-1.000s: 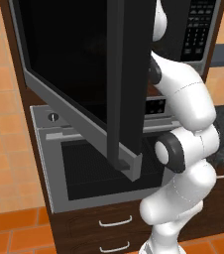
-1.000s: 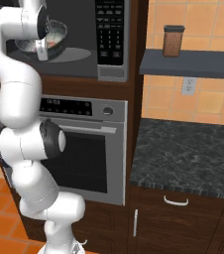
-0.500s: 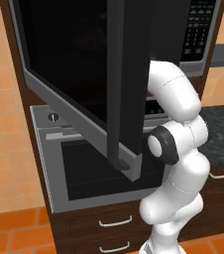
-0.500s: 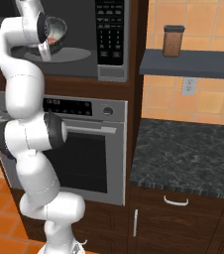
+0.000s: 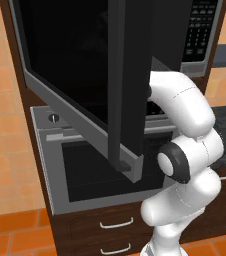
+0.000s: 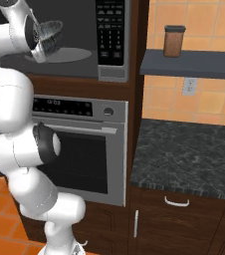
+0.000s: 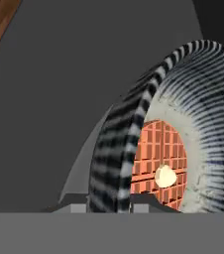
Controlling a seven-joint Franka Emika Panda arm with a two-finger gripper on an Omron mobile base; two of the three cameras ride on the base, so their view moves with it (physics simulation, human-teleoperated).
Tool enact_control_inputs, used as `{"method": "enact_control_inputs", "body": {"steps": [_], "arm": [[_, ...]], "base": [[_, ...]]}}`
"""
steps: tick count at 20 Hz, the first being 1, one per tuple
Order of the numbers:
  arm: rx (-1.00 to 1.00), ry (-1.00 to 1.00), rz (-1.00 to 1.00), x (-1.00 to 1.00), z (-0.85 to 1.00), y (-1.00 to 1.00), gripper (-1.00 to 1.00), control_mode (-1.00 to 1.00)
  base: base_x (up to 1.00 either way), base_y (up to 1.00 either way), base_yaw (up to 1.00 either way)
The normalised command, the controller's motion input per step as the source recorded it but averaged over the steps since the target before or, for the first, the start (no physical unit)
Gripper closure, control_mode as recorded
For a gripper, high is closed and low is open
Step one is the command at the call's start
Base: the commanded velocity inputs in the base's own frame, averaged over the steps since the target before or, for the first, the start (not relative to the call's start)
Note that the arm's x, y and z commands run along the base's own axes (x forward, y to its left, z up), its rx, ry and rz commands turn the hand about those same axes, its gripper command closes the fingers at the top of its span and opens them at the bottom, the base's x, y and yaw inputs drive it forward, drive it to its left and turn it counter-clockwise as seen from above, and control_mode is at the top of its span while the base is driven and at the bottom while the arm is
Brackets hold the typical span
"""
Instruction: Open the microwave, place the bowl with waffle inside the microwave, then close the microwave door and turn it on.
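Showing the bowl with waffle [image 6: 49, 36] tilted inside the open microwave [image 6: 74, 60], above its grey floor and turntable, the microwave door [image 5: 100, 85] swung wide. The bowl is small, rigid and probably light, with a smooth striped wall that could slip; its thin rim is the natural place to pinch. The hand view shows that rim [image 7: 115, 163] rising edge-on between the fingers, which appear closed on it, though the contact itself is hidden. Inside lies a reddish-orange gridded waffle [image 7: 161, 163] with a pale dab, liable to slide at this tilt
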Motion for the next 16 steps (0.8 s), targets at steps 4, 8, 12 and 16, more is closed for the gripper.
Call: {"method": "enact_control_inputs", "body": {"steps": [4, 8, 12, 16], "arm": [[0.00, -0.01, -0.04, -0.02, 0.00, 0.00, -1.00, -1.00], [0.00, -0.12, 0.00, -0.17, 0.00, 0.00, -1.00, -1.00], [0.00, -0.21, 0.00, -0.85, 0.26, 0.00, -1.00, -1.00], [0.00, -0.07, -0.02, -0.96, 0.14, -0.17, -1.00, -1.00]], "base": [[0.00, 0.00, 0.00], [0.00, 0.00, 0.00], [0.00, 0.00, 0.00], [0.00, 0.00, 0.00]]}}
